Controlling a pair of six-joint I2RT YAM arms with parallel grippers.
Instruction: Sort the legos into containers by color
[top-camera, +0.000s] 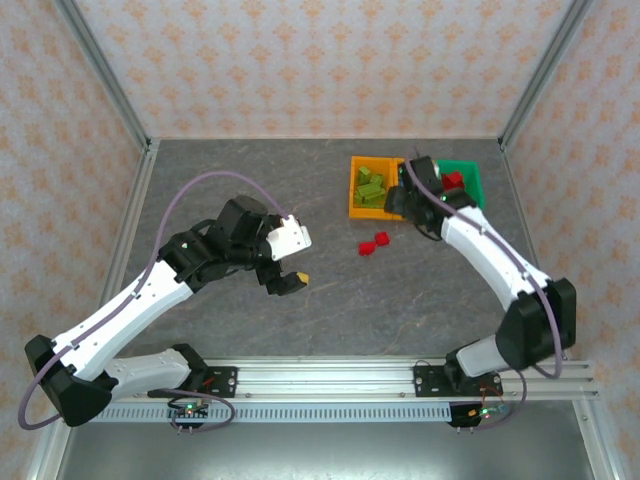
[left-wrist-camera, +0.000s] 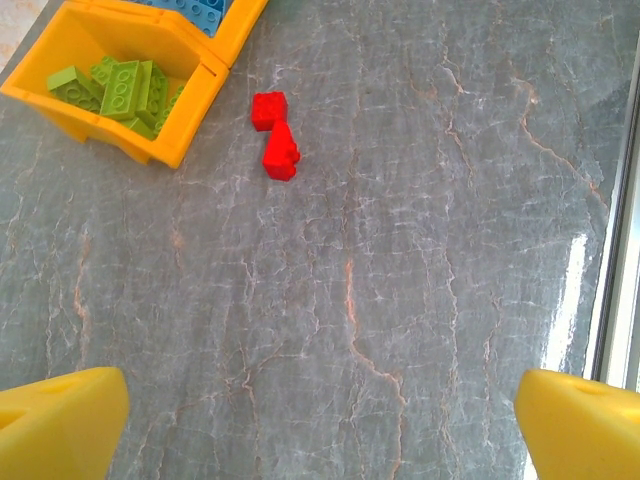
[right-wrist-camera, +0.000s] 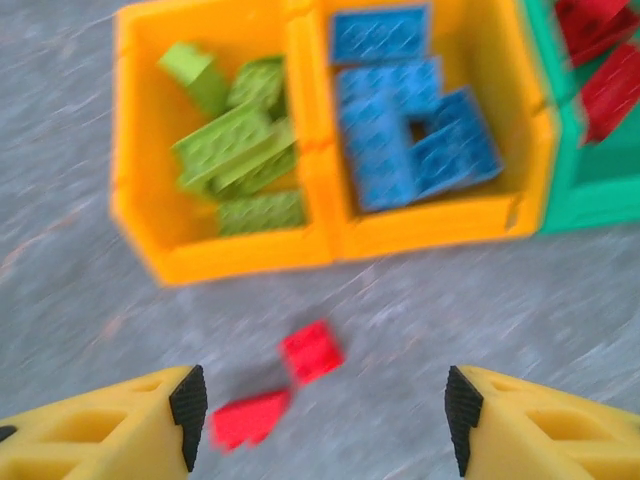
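Note:
Two red legos (top-camera: 381, 239) (top-camera: 367, 247) lie side by side on the grey table in front of the containers. They appear as a red pair (left-wrist-camera: 268, 110) (left-wrist-camera: 281, 155) in the left wrist view and as blurred red bricks (right-wrist-camera: 312, 352) (right-wrist-camera: 250, 417) in the right wrist view. One orange bin (top-camera: 354, 190) (right-wrist-camera: 135, 200) holds lime green legos (right-wrist-camera: 235, 150). The other orange bin (right-wrist-camera: 510, 140) holds light blue legos (right-wrist-camera: 410, 110). The green bin (top-camera: 470, 172) (right-wrist-camera: 585, 200) holds red legos (right-wrist-camera: 610, 80). My right gripper (top-camera: 416, 180) (right-wrist-camera: 320, 420) hangs open above the bins' front, the loose red pair on the table well below its fingers. My left gripper (top-camera: 290, 282) (left-wrist-camera: 320, 430) is open and empty, well left of the bricks.
Patterned walls and metal posts enclose the table. A metal rail (top-camera: 330, 375) runs along the near edge. The right arm (top-camera: 490, 255) crosses over the second orange bin in the top view. Bare table (top-camera: 240, 180) lies left of the bins.

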